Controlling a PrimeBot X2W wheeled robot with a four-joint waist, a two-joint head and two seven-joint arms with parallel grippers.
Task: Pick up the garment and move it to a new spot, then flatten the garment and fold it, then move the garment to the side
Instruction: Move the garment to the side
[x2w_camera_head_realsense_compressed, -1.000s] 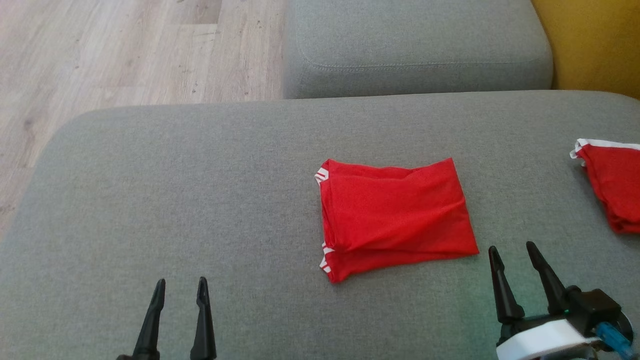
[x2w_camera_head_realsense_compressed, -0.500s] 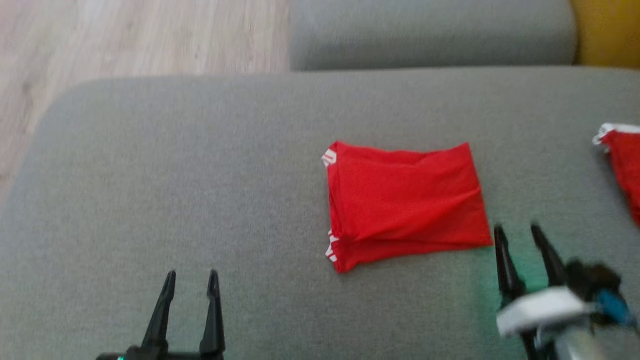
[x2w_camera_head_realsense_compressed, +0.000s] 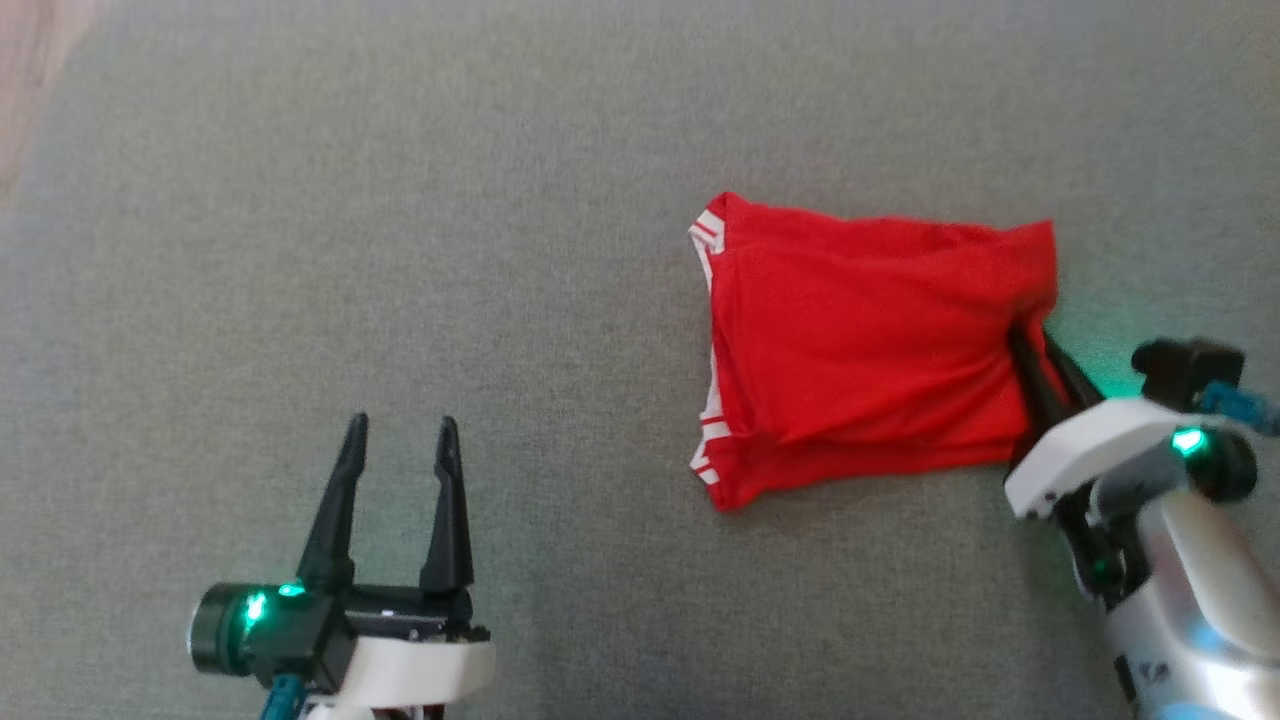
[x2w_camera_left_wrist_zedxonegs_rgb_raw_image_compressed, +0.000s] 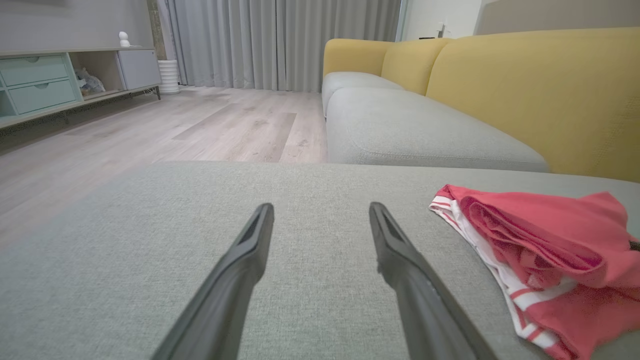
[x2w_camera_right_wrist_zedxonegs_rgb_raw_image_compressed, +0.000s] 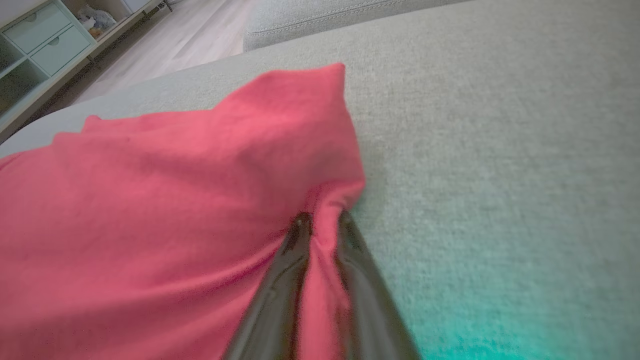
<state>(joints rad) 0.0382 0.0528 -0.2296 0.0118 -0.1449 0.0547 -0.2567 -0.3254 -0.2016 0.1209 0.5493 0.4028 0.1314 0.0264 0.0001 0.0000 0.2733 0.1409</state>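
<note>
Grey cushion (x2w_camera_head_realsense_compressed: 300, 250) spreads open left of garment (x2w_camera_head_realsense_compressed: 860, 360).

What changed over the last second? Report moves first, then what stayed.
The right gripper reached forward to the right edge of the folded red garment and closed on the fabric there. The head camera tipped down, so the whole view shifted. The left gripper stayed open, clear of the garment, which still lies folded on the grey cushion.

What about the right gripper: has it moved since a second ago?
Yes. The right gripper went forward, from beside the near right corner of the red garment onto its right edge, where its fingers pinch the cloth.
</note>
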